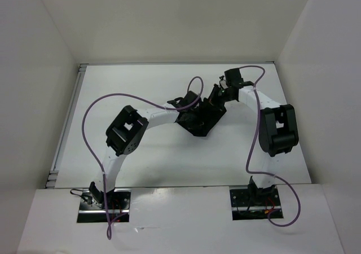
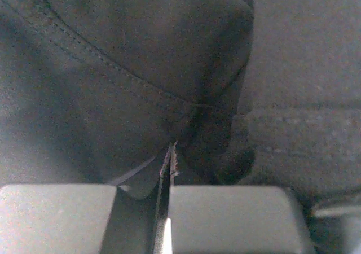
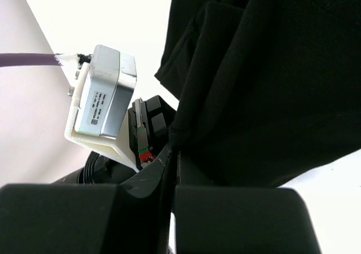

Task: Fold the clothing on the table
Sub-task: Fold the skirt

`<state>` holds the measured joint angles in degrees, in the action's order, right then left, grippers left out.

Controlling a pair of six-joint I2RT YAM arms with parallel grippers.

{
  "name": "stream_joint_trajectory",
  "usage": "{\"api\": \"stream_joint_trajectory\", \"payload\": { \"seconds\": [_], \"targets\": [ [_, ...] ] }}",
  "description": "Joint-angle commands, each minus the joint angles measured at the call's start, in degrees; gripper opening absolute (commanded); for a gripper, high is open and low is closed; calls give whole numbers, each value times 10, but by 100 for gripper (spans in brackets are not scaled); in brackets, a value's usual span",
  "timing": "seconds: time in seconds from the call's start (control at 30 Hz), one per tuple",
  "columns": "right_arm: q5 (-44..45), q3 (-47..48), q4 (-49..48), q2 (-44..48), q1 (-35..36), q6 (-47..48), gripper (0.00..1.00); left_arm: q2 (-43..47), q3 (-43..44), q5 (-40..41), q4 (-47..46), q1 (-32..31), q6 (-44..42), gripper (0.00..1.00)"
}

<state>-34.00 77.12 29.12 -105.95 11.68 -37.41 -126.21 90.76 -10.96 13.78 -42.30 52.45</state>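
over the table, left gripper and right gripper were clamped tight on the clothing; thin holds could slip under tension.

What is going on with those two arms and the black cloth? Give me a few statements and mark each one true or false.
1. The clothing is plain black. True.
2. The clothing lies spread flat over the whole table. False: it is bunched into a small dark heap at mid-table, where the two arms meet.
3. The left jaws and the right jaws are both shut on the clothing. True: each wrist view shows fabric pinched between closed fingers.
4. The cable running along the arm is green. False: it is purple.
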Motion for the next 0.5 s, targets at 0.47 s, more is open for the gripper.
{"api": "stream_joint_trajectory", "payload": {
  "seconds": [0.47],
  "targets": [
    [11, -53, 44, 157, 26, 10, 0, 26, 64, 33, 61, 6, -42, 22]
  ]
}}
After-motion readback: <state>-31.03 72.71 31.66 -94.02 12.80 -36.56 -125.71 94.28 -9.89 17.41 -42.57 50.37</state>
